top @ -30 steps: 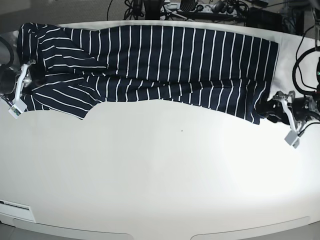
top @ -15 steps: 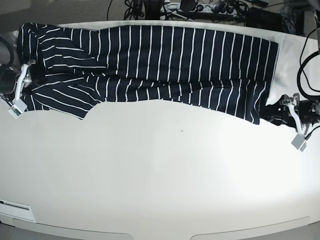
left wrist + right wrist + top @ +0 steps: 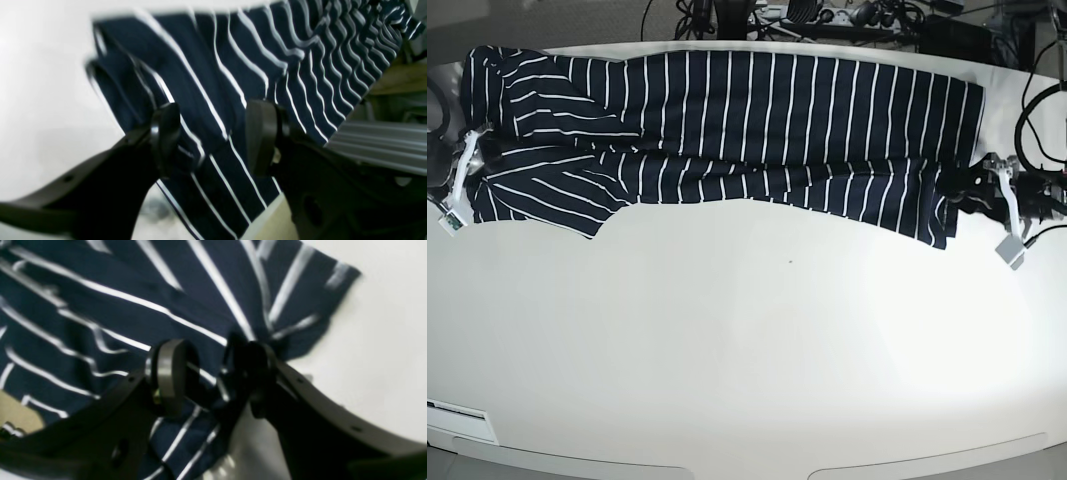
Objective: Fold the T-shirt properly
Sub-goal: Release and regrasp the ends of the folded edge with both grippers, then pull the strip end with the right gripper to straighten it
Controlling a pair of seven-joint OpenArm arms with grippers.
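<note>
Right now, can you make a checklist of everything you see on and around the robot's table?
Surface: white table, mostly bare in front.
Job's things: T-shirt, navy with white stripes, lying folded lengthwise along the far edge.
Clutter: small dark speck on the table; nothing else seen.
Grippers: left gripper and right gripper, one at each end of the shirt, jaws apart with cloth between them.
Cables: black cables by the left arm.
Surroundings: dark equipment behind the table.

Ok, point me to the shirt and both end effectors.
Shirt (image 3: 757, 110), base view, middle of the striped body.
Left end effector (image 3: 211, 140), left wrist view, gap between the fingertips, over the cloth.
Right end effector (image 3: 213, 376), right wrist view, gap between the fingertips, at the cloth's edge.
</note>
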